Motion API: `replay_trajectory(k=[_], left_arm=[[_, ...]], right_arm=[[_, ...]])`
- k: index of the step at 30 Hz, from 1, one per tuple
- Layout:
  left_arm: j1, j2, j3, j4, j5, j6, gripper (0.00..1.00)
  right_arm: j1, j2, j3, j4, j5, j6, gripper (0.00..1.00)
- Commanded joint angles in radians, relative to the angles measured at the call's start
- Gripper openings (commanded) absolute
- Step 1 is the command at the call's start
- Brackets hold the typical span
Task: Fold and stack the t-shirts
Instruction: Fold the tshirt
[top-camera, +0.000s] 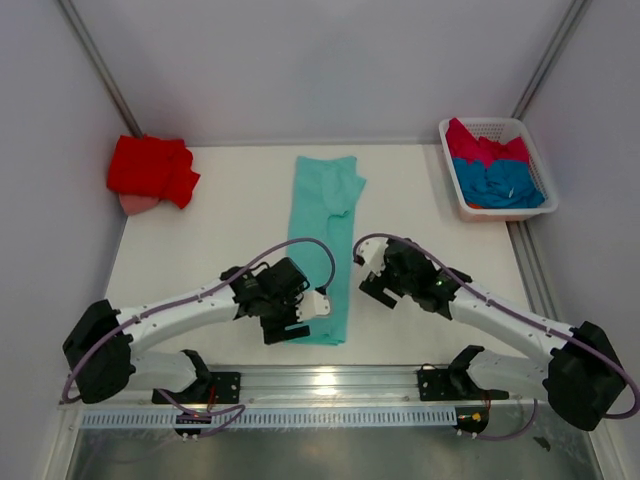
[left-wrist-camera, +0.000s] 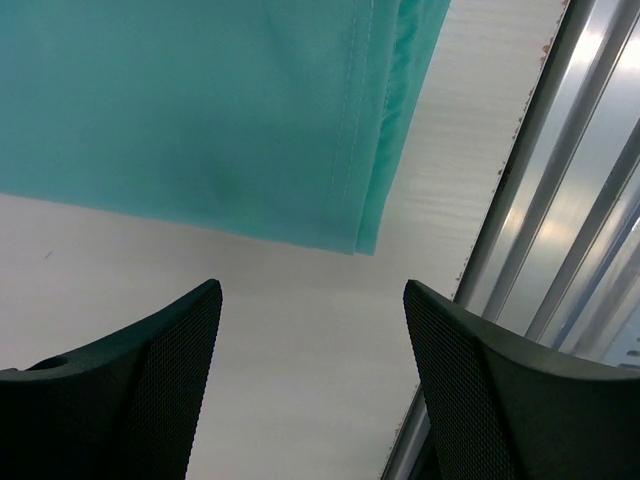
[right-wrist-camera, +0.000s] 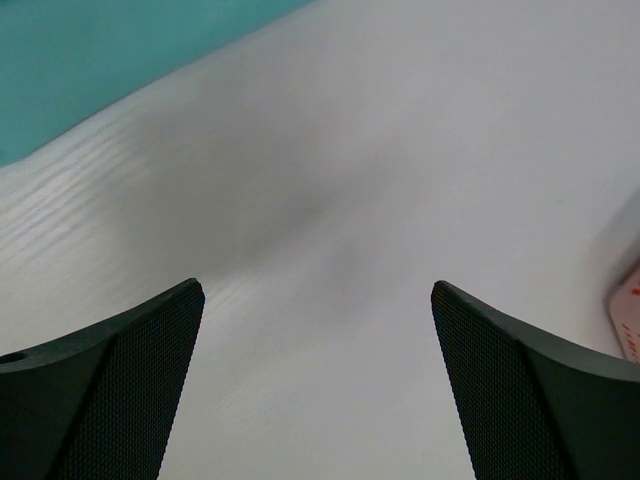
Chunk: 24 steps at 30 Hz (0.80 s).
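"White tabletop under pale walls is what I have on the overhead. Where should I start?"

"The shirts. Where are they?"

"I see the mint-teal t-shirt lying flat mid-frame, folded into a long narrow strip running from upper centre down to lower centre. The red t-shirt sits bunched at the upper left, against the wall. At the upper right, the white basket holds the blue t-shirt at its lower end and the crimson-pink t-shirt at its upper end, both crumpled."

"And your grippers?"

"My left gripper has its jaws wide apart with nothing between them. Its wrist camera shows bare table below, the strip's hemmed corner across the top of the frame and the metal rail down the right side. On the overhead it hangs at the strip's lower left edge. My right gripper is spread wide too, holding nothing, and its camera shows bare table between the fingers and a wedge of teal in the upper left corner. On the overhead it sits just right of the strip's lower half."

"Touching the cloth?"

"On the wrist views, neither pair of fingers reaches it."
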Motion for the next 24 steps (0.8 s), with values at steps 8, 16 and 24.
replay_trajectory(k=[8, 16, 24], left_arm=[[-0.207, 0.140, 0.003, 0.119, -0.190, 0.008, 0.75], [-0.225, 0.186, 0.018, 0.139, -0.190, -0.006, 0.76], [-0.236, 0.245, 0.049, 0.156, -0.202, -0.040, 0.75]], right_arm=[[-0.155, 0.043, 0.063, 0.194, 0.352, 0.104, 1.00], [-0.192, 0.055, 0.065, 0.181, 0.327, 0.113, 0.99], [-0.190, 0.095, 0.080, 0.181, 0.315, 0.118, 0.99]])
